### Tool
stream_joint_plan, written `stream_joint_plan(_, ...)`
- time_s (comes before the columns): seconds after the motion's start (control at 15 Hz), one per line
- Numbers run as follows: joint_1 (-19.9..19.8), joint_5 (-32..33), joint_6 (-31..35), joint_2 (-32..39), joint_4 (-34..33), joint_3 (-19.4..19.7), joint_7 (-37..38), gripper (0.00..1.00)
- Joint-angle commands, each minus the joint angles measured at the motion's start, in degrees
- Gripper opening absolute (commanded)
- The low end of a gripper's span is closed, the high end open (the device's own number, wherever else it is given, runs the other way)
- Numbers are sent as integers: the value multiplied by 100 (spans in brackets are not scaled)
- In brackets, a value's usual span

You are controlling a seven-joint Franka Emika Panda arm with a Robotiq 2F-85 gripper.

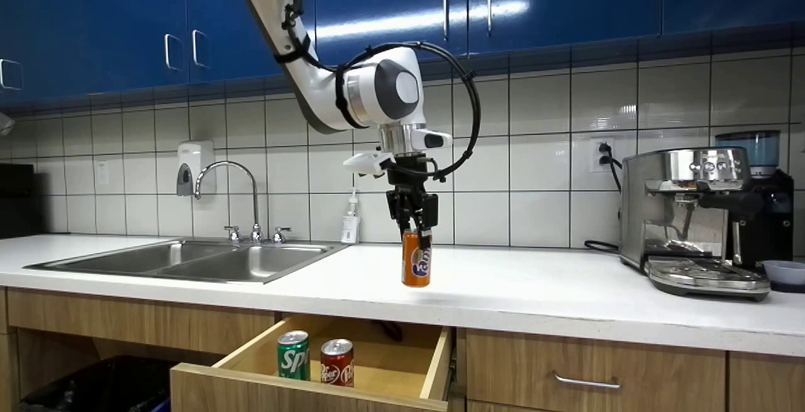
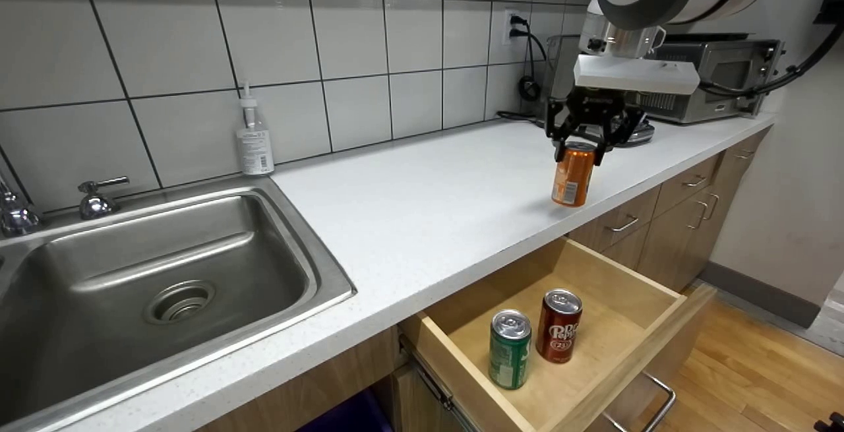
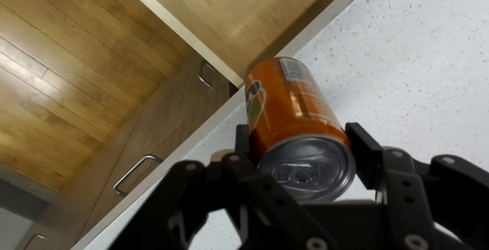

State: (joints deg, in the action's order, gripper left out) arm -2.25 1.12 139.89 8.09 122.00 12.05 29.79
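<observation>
My gripper is shut on an orange soda can, with a finger on each side near its top. The can is upright and seems slightly above the white counter, near its front edge. In an exterior view the gripper and can show the same hold. In the wrist view the can's silver top faces the camera, between the finger pads. An open wooden drawer sits below the counter. A green can and a dark red can stand upright inside it.
A steel sink with a faucet is set in the counter beside a soap bottle. A coffee machine stands at the counter's far end. Blue cabinets hang above. A toaster oven shows in an exterior view.
</observation>
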Motion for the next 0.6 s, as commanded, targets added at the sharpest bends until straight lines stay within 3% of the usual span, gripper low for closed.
stream_joint_plan(0.0,-21,-42,169,-370,433,-174,288,38)
stream_joint_plan(0.53,7,219,591,-595,1052,-307,895,38)
